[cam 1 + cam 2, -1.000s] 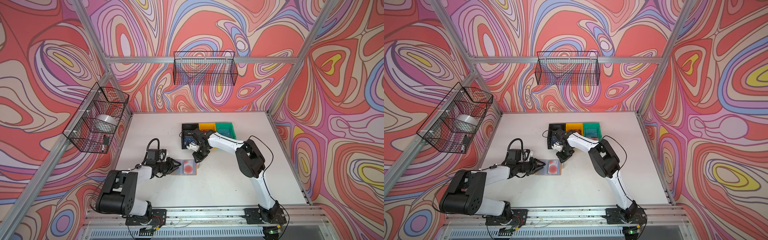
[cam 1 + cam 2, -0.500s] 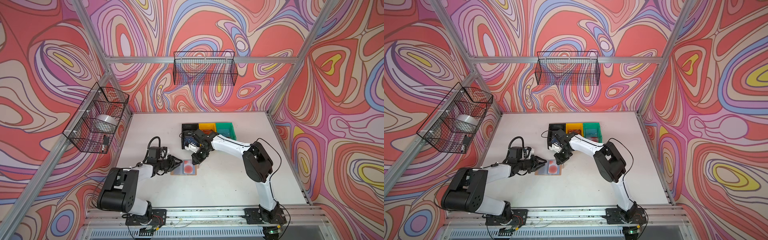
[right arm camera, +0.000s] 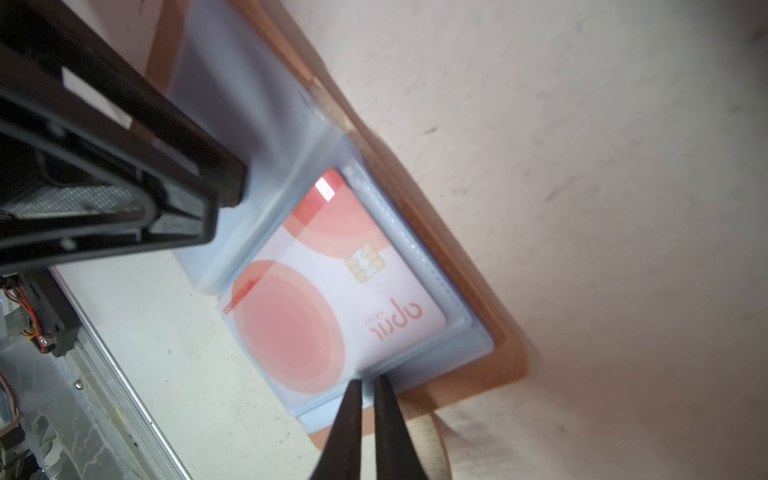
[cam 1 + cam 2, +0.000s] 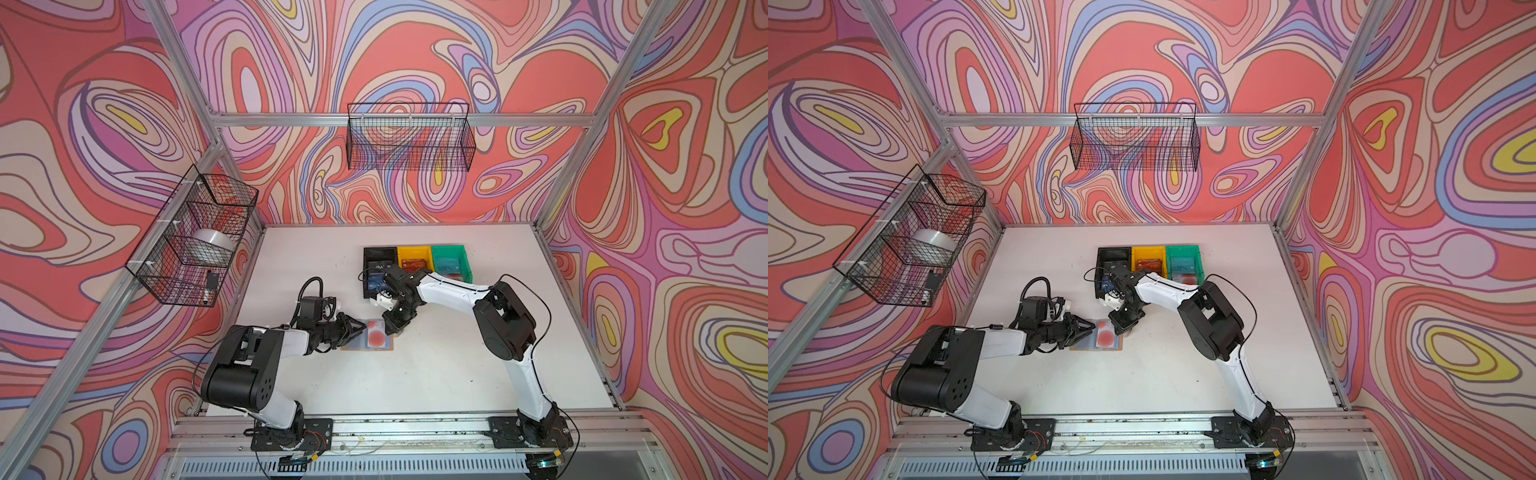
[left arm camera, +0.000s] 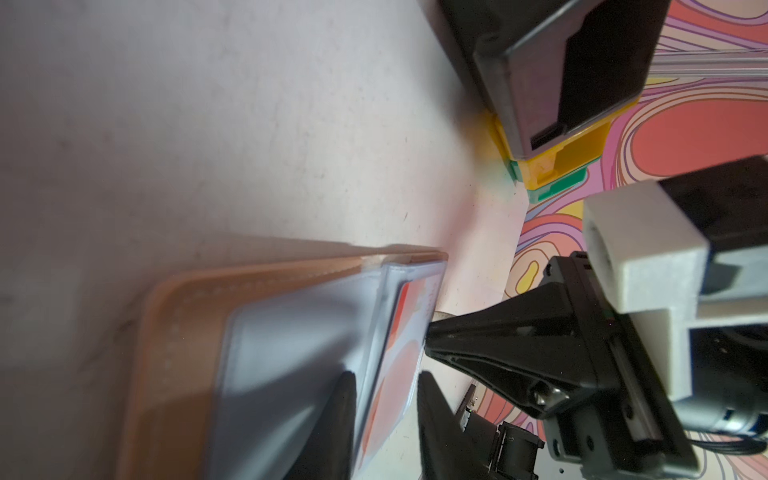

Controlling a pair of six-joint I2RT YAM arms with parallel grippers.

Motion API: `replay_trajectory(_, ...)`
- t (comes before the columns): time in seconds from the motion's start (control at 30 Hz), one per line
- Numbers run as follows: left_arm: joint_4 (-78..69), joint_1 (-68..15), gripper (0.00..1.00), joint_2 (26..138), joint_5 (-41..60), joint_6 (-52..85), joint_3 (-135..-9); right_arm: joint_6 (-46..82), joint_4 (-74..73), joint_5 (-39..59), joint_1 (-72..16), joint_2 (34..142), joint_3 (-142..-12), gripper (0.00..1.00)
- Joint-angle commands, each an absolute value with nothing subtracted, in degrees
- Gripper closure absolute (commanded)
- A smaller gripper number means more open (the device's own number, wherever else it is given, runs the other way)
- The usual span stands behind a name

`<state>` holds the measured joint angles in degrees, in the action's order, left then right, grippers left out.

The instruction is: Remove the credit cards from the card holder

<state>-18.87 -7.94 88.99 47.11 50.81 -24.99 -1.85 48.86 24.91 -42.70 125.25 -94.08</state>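
In both top views the card holder (image 4: 358, 345) (image 4: 1086, 345) lies open on the white bench (image 4: 436, 374), left of its middle and about halfway between the front and rear edges. The pale card (image 4: 376, 337) (image 4: 1105, 338) sits in the half nearer the right edge. The left gripper (image 4: 360, 329) reaches onto the holder's left half, and the right gripper (image 4: 392, 330) points down at its right rear part. A black bin (image 4: 379, 250), a yellow bin (image 4: 413, 249) holding a red card (image 4: 413, 264), and a green bin (image 4: 449, 248) stand in a row near the rear edge. In the left wrist view the left gripper (image 5: 385, 376) has its jaws a little apart, with the bluish sleeve (image 5: 291, 353) and the pale card (image 5: 399, 324) between them. Whether they press it I cannot tell. In the right wrist view the right gripper (image 3: 368, 384) has its jaws almost shut, only a slit left. Its tips sit at the sleeve's edge beside the pale card (image 3: 332, 291), which lies inside the sleeve. Whether they pinch anything I cannot tell.
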Motion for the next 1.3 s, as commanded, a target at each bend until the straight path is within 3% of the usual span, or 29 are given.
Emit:
replay_trajectory(0.0, -17.23, -8.26, 0.73, 89.20, 46.14, 49.23, -25.03, -1.86, 49.44, 23.46, -42.77, 127.52, -94.91, 0.88)
replay_trajectory(1.13, -25.49, -9.80, 0.84, 94.83, 47.99, 52.28, -24.77, -1.75, 50.01, 25.36, -42.87, 130.30, -96.55, 0.88)
replay_trajectory(1.27, -25.50, -9.76, 0.90, 95.19, 47.99, 52.17, -24.76, -1.65, 50.12, 25.28, -42.89, 130.43, -96.27, 0.88)
